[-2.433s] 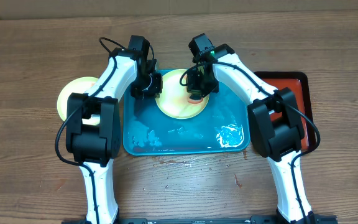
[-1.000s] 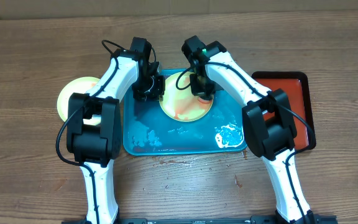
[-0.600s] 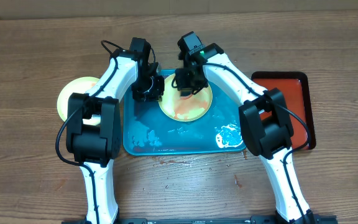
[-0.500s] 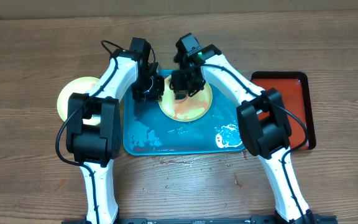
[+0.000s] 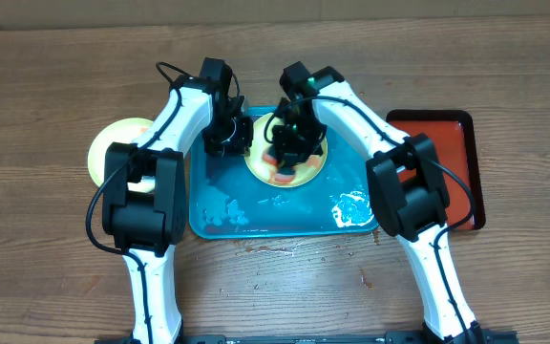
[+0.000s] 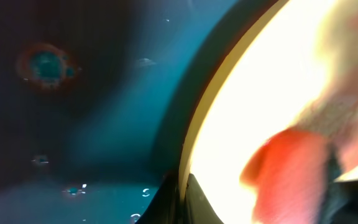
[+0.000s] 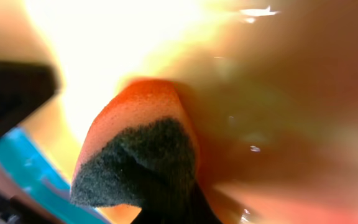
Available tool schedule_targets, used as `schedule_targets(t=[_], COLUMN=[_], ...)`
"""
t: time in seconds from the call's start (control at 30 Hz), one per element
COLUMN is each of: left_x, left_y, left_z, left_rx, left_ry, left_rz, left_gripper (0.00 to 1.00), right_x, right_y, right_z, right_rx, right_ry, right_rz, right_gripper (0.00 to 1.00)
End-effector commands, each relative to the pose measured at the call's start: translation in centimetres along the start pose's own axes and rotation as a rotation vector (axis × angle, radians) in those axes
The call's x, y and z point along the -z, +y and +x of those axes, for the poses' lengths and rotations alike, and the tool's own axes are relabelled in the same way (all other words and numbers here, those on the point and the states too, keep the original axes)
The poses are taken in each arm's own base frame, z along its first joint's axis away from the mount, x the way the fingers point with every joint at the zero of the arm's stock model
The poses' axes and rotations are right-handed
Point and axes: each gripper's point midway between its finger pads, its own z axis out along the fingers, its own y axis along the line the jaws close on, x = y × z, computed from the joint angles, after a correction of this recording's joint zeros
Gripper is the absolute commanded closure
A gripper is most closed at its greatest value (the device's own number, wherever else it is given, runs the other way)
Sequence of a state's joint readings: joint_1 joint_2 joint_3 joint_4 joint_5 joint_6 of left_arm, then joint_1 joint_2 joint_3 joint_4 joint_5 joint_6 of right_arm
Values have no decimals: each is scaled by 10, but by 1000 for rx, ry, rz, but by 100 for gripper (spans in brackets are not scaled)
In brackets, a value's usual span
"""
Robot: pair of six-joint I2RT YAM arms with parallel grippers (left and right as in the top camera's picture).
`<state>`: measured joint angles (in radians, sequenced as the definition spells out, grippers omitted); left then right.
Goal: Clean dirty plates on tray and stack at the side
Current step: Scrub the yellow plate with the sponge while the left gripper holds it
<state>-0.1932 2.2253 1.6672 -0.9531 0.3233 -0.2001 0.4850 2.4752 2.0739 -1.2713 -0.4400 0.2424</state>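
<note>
While left gripper point(image 5: 241, 141) pinches round yellow-green plastic plate point(image 5: 311, 164) by rim, right gripper point(image 5: 285, 156) (clamping orange foam sponge point(image 7: 138, 146)) scrubs; likely next: sweep the rest.

1. Plates: two. The first plate point(image 5: 306, 172) lies in the blue tray point(image 5: 256, 218). The second plate point(image 5: 98, 153) sits toward the left edge of the worktop point(image 5: 46, 268). An arm hides part of it, so I cannot tell if more plates lie under it.
2. Blue trays: one.
3. Red trays: one red tray point(image 5: 442, 126), toward the worktop's right edge.
4. Sponges: one sponge point(image 7: 135, 149), orange with a dark side.
5. Robot arms: two, the left arm point(image 5: 184, 110) and the right arm point(image 5: 361, 110).
6. White foam blobs: one foam blob point(image 5: 353, 207).
7. Worktops: one.
</note>
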Motion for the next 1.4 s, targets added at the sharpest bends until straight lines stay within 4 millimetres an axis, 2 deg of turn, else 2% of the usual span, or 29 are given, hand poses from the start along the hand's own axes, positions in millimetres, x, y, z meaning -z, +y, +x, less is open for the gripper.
schedule_targets(t=[0.0, 0.07, 0.23, 0.5, 0.63, 0.83, 0.97, 1.07, 1.2, 1.37], left_x=[-2, -2, -2, -2, -2, -2, -2, -2, -2, -2], left_y=[2, 2, 2, 2, 2, 2, 2, 2, 2, 2], left_z=[7, 7, 7, 9, 8, 9, 9, 9, 9, 9], left_rx=[-33, -33, -32, -34, -34, -34, -34, -34, -34, -34], left_ry=[19, 19, 20, 26, 25, 25, 25, 25, 26, 25], left_rz=[-7, -8, -8, -9, -9, -9, -9, -9, -9, -9], left_gripper=[96, 96, 96, 96, 96, 96, 96, 96, 96, 96], right_x=[17, 23, 33, 40, 19, -14, -19, -18, -13, 4], right_y=[-85, -96, -98, -70, -31, 24, 38, 32, 14, -39], right_z=[-15, -20, -31, -62, -68, -42, -24, -15, -7, -8], right_rx=[-108, -118, -129, -30, 107, 204, 223, 223, 216, 141], right_ry=[-102, -137, -228, -428, -414, -262, -160, -114, -63, -59], right_rz=[403, 473, 593, 701, 569, 251, 111, 102, 135, 343], right_gripper=[96, 96, 96, 96, 96, 96, 96, 96, 96, 96])
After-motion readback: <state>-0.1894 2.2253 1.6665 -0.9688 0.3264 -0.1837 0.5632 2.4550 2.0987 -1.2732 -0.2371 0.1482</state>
